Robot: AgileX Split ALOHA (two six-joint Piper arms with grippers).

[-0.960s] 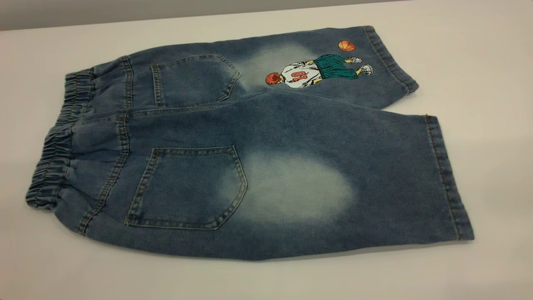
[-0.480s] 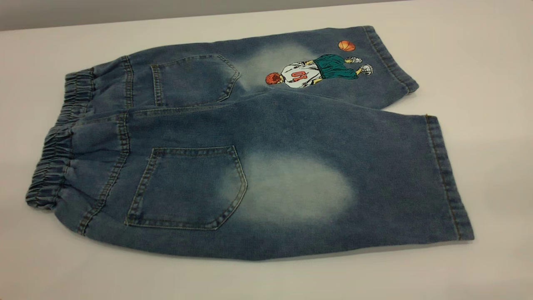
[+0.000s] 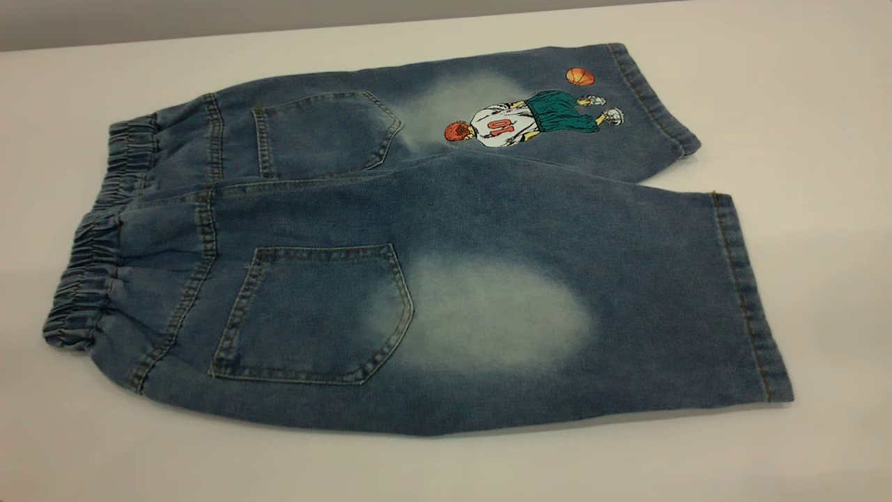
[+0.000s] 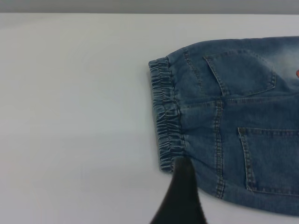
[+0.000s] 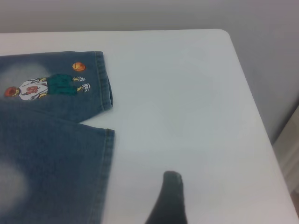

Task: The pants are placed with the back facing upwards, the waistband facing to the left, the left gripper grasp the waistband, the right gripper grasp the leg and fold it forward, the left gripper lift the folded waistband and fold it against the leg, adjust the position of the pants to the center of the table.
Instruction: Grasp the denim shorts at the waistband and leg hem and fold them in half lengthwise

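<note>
Left hand (image 4: pixel 180 196), grip state untellable, hovered by waistband (image 4: pixel 166 116): soft, limp pants (image 3: pixel 418 265), thick ruched edge suited gripping.

- Grey backdrop (image 3: pixel 209 21): plain, featureless band beyond the far edge of the worktop (image 3: pixel 801 104) in the exterior view; darker than the worktop surface.
- Grey strip (image 4: pixel 149 5): narrow, plain, beyond the worktop's far edge in the left wrist view; no detail to read.
- Grey surround (image 5: pixel 261 28): right wrist view, wrapping past the worktop's rounded corner, behind it and down along its side edge; wall or floor, cannot tell.
- Pale beige strip (image 5: pixel 288 149): slanted, just off the worktop's side edge, cut by the frame border; set against the grey surround; too little showing to identify.
</note>
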